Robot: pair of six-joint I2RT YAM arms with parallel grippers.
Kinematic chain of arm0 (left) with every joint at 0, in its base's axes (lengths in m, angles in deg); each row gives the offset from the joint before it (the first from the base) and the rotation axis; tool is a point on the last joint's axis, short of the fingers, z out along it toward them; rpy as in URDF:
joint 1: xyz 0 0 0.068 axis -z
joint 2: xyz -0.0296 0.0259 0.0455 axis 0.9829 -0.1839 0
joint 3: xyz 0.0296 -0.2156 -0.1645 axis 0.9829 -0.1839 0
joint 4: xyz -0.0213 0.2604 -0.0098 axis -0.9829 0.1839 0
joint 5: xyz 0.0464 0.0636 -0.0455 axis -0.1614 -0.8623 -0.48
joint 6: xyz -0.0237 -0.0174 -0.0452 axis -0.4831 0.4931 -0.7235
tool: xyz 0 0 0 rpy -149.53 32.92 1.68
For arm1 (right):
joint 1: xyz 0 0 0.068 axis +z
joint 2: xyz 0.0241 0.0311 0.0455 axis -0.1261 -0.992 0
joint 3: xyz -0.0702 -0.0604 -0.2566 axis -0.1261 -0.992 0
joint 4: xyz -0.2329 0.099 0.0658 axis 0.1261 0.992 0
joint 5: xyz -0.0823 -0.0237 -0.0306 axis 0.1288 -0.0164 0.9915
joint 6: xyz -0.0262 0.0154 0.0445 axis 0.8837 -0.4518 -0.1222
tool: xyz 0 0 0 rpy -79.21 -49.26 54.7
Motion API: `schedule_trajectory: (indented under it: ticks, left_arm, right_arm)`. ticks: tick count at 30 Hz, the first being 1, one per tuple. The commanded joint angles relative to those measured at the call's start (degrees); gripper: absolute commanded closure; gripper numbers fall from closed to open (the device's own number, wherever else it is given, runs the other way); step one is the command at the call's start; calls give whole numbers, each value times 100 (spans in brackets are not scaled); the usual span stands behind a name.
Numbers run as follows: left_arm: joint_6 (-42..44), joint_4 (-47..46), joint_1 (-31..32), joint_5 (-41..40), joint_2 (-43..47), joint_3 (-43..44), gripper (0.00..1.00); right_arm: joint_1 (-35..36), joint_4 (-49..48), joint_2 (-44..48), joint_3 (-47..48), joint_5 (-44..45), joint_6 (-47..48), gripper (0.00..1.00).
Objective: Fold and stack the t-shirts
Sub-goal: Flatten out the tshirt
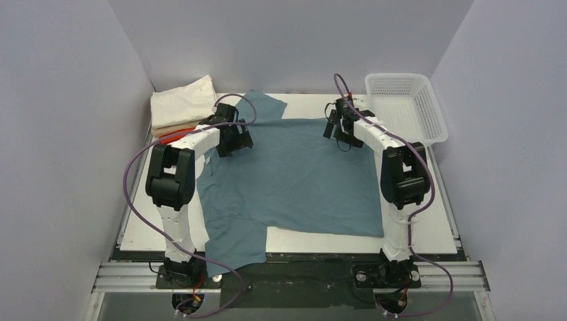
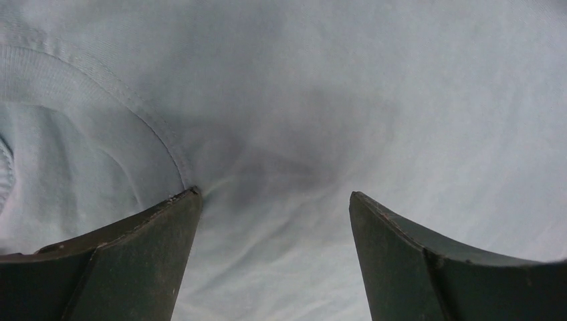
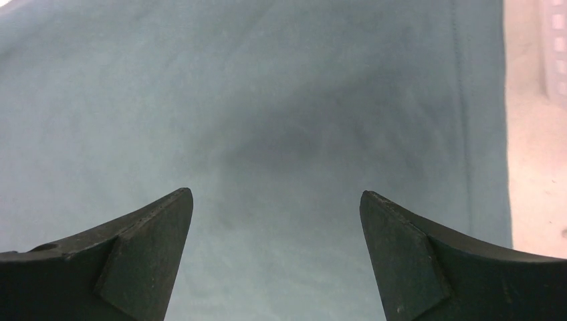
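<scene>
the teal t-shirt [image 1: 294,174] lies spread open across the middle of the tabletop [image 1: 428,227]. one sleeve points to the back edge, and a flap runs past the near edge beside the left arm's base.

only the overhead view gives the layout. in the back left corner folded shirts are stacked: a cream t-shirt [image 1: 182,100] on top, a tan t-shirt [image 1: 170,128] under it, and a thin edge of an orange-red t-shirt [image 1: 175,136] lowest. a white mesh basket [image 1: 438,127] stands in the back right corner, just beside the teal cloth. the left gripper [image 1: 231,144] hangs over the shirt's back left part near the stack, and the right gripper [image 1: 337,130] over its back right part. from above, how the jaws stand is hard to read.

the wrist views settle that. on the left, the two fingers stand wide apart with nothing between them. wrinkled cloth lies close beneath, and a stitched seam [image 2: 134,100] curves down to the left fingertip; whether the tips touch the cloth cannot be told. on the right, the fingers are also spread and empty over smooth cloth. a hem line [image 3: 461,100] runs down the right side, with bare tabletop beyond it and a bit of the basket in the upper corner.
</scene>
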Motion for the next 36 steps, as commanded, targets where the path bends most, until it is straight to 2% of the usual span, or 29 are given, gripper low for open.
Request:
schedule_trajectory:
  ticks: [1, 12, 16, 26, 31, 34, 36]
  left_arm:
    - [200, -95, -118, 118, -280, 372, 6]
    - [122, -87, -195, 350, -886, 819, 5]
    - [114, -39, -206, 390, -1066, 1066, 5]
    - [145, 109, -250, 656, -1380, 1568, 5]
    - [241, 458, -230, 714, -1135, 1760, 5]
    - [265, 604, -124, 601, -633, 1548, 5]
    - [275, 888, -10, 134, -119, 1405, 5]
  right_arm:
    - [-25, 752, -528, 629, 272, 26, 10]
    - [-363, 1289, -1487, 1471, -233, -460, 11]
    - [-488, 1419, -1892, 1937, -607, -550, 11]
    - [-643, 1768, -2786, 3454, -774, -503, 13]
    - [-565, 1808, -2509, 3595, -946, -265, 13]
    - [-391, 1837, -1805, 3314, -892, 13, 12]
    - [-290, 1835, -1259, 2994, -792, 115, 11]
